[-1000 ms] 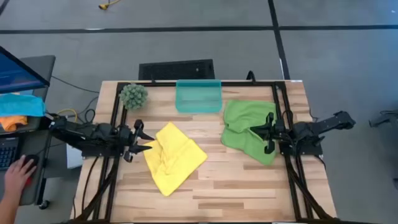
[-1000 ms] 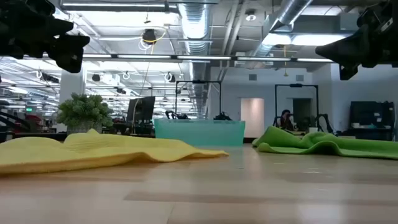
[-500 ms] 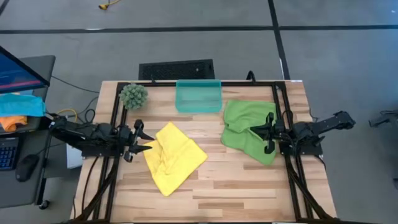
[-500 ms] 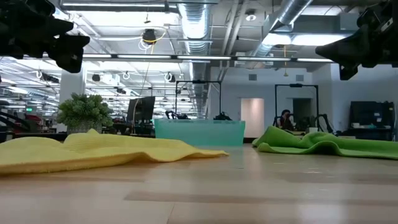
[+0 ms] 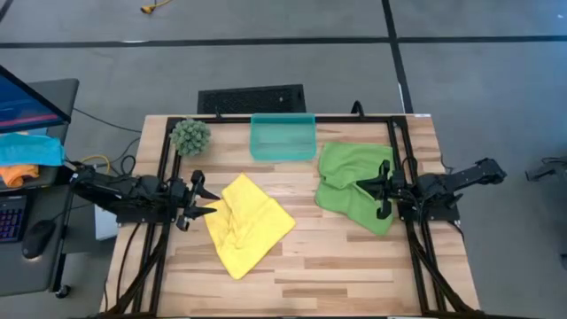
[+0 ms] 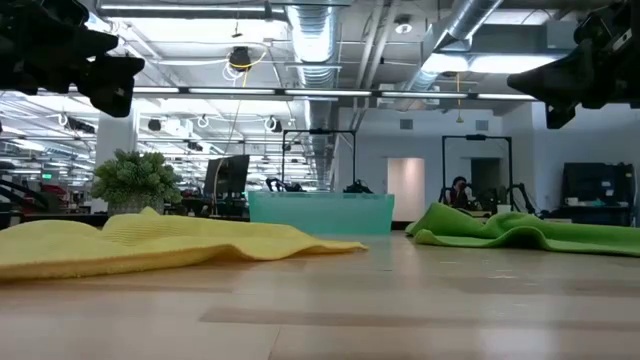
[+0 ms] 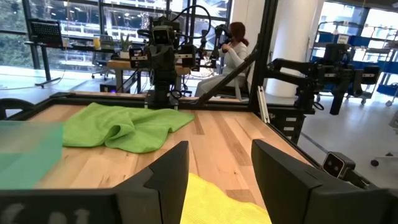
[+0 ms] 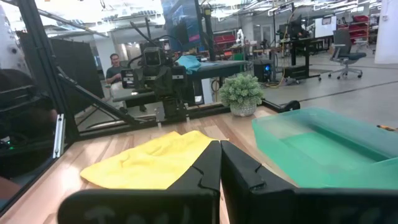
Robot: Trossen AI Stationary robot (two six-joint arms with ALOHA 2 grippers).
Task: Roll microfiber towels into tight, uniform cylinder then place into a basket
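Yellow towel (image 5: 247, 222) lies just beside the parted left gripper (image 5: 205, 199); right gripper (image 5: 379, 189), fingers together, above green towel (image 5: 348, 182).

Scene was bright and even, lit by overhead ceiling strips (image 6: 190, 92), shadows soft under the yellow towel (image 5: 247, 221), window glare in left wrist view, near table (image 6: 330, 320) blurred in low view, own fingers (image 8: 205, 174) out of focus.

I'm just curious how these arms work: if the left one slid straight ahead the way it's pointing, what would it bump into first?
Probably the yellow towel, lying crumpled just ahead of the left end effector. The end effector seems raised above the table, so it might pass over.
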